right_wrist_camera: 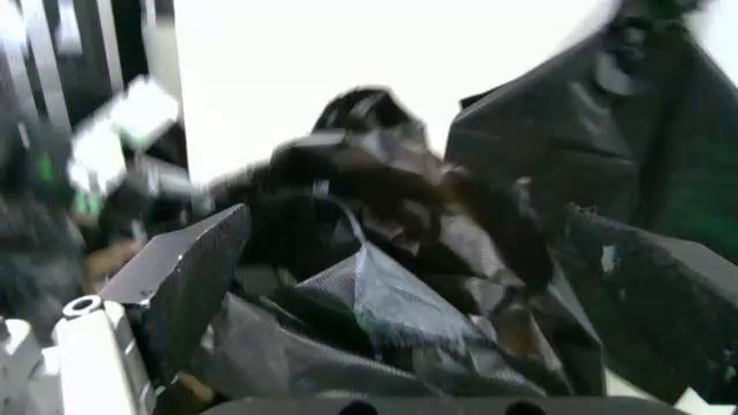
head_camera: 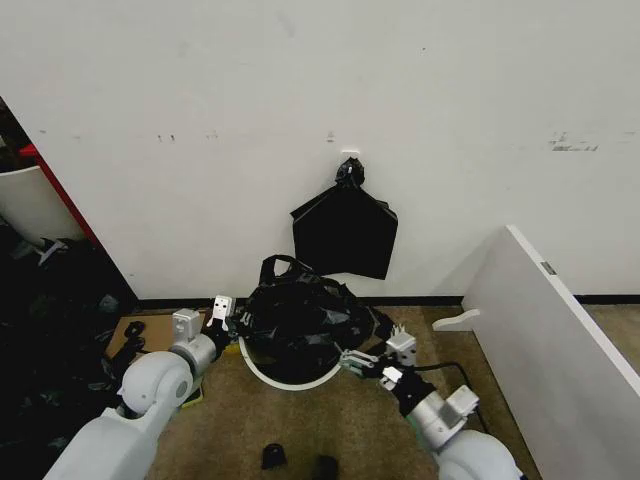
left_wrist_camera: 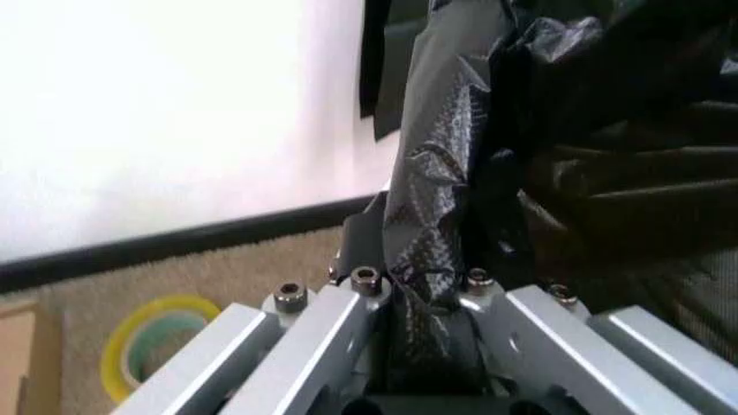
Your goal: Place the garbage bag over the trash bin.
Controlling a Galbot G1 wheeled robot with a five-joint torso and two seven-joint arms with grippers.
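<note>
The garbage bag [head_camera: 300, 315] is a crumpled glossy black heap on top of the trash bin, whose white rim [head_camera: 290, 380] shows below it at the front. My left gripper [head_camera: 222, 312] is at the bag's left edge. In the left wrist view a twisted strip of the bag [left_wrist_camera: 433, 216] runs down between the left gripper's [left_wrist_camera: 427, 354] fingers, which are shut on it. My right gripper [head_camera: 362, 362] is at the bag's front right edge. In the right wrist view it [right_wrist_camera: 421, 285] stands open, with the bag's folds [right_wrist_camera: 381, 294] lying between its spread fingers [right_wrist_camera: 190, 268].
A flat black bag [head_camera: 345, 232] hangs from a wall hook behind the bin. A white board [head_camera: 550, 340] leans at the right. A cardboard box [head_camera: 128, 332] and dark clutter lie at the left, with a yellow tape roll [left_wrist_camera: 155, 341] on the carpet. Small black items [head_camera: 275, 457] lie near me.
</note>
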